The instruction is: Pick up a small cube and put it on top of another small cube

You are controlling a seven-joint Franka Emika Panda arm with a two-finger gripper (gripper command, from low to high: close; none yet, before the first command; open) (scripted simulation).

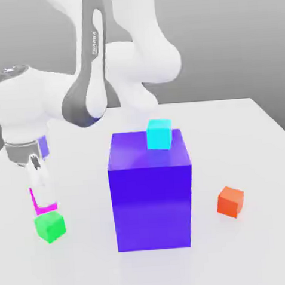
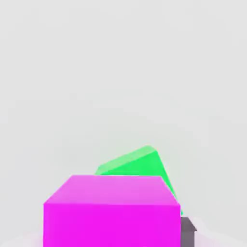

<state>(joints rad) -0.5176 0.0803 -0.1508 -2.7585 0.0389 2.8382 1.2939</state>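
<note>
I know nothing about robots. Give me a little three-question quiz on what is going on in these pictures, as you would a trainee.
1. True or false: the gripper is shut on the magenta cube.
2. Which cube rests on the big blue block? A) orange-red B) cyan C) green
3. Fill in: the magenta cube is just above the ______ cube.

Key:
1. True. It sits between the fingers, off the table.
2. B. The cyan cube is on the block's top; the orange-red cube lies on the table at the exterior view's right.
3. Green. The green cube is on the table right under it; whether they touch yet is not clear.
</note>
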